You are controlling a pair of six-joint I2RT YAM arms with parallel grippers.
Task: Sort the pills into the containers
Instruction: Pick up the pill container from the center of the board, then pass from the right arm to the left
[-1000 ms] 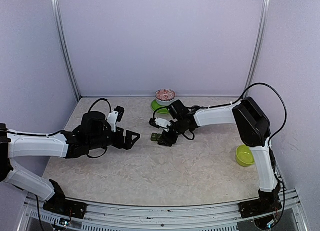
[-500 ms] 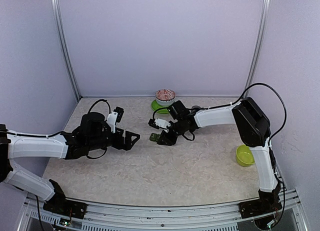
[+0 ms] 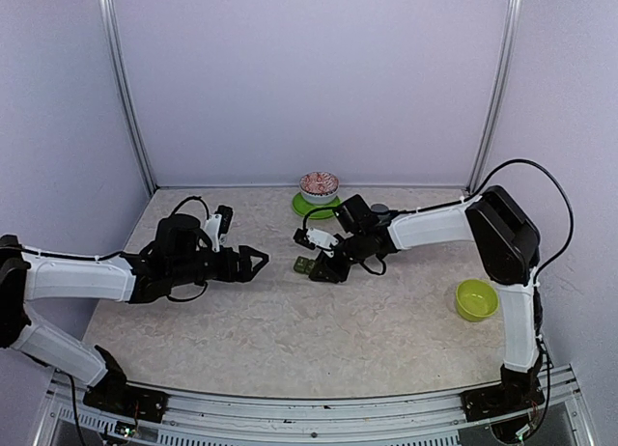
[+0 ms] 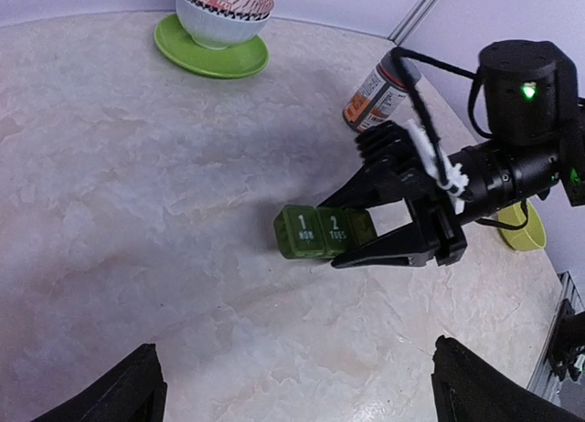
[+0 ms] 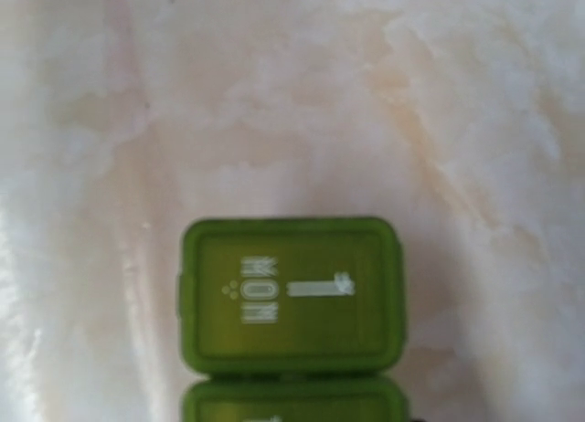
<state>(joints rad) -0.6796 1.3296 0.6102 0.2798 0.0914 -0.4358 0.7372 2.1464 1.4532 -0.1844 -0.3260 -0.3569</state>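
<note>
As the left wrist camera shows it, the containers (image 4: 315, 232) lie flat on the marbled table (image 4: 137, 212). They form a dark green strip, the lids I can see shut. Its long axis runs straight out from between the fingers of the right gripper (image 4: 352, 230). The end marked 1 MON points away from those fingers, toward my left gripper (image 3: 253, 263). 2 TUES comes next, and the third compartment sits between the two fingers (image 4: 393, 251), which pinch it by its long sides. My right wrist view gives me the MON lid just ahead of the fingertips, its print turned sideways.

The left gripper's fingers are spread wide, apart from the strip's free end and touching nothing.

On the far side of the right fingers is an orange-labelled pill bottle (image 4: 377, 95). Farther beyond is a patterned bowl (image 4: 224, 6) on a green plate (image 4: 183, 52). A lime-green bowl (image 3: 474, 299) sits well behind the right wrist.
</note>
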